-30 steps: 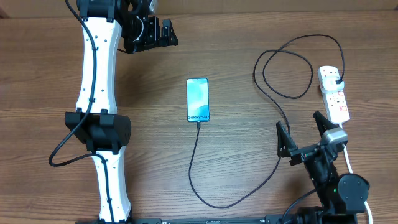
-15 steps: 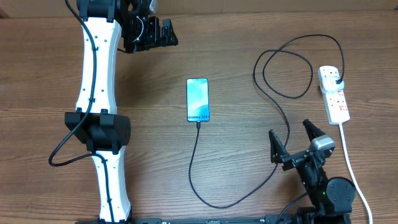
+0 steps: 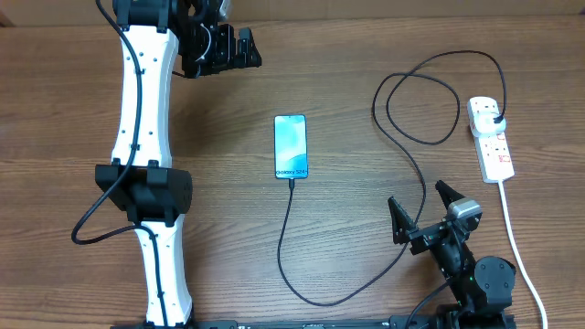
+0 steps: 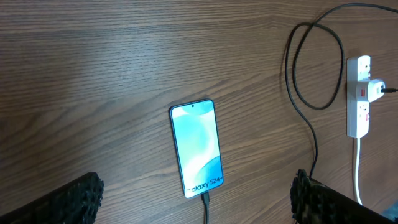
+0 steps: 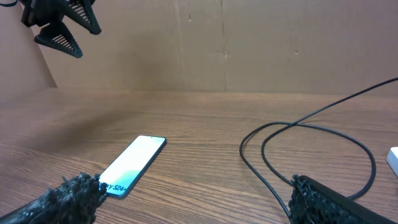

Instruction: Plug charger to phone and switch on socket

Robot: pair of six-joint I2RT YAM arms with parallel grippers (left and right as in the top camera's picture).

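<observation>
Grippers: right gripper, lower right of the overhead view, jaws wide apart and empty; left gripper, upper left, also spread and holding nothing.
Fingers: black, wedge-shaped, with rough ribbed pads.
Nearest thing: a stretch of the charger runs between the right fingers as seen from overhead; whether they touch it cannot be told.
Done: the charger's tip sits at the bottom edge of the phone and looks seated; its plug is in the upper outlet of the socket.
Left: the switch; too small to tell whether it is on. Probably the one open step.
Phone: centre of frame, flat on the table; slim glassy slab, rounded corners, light blue screen.
Charger: thin, limp black cable, one loop upper right, one long curve below the phone.
Socket: right edge; hard white plastic bar, red switches, thick white cord trailing to the lower right.
Table: brown wood grain, matte.
</observation>
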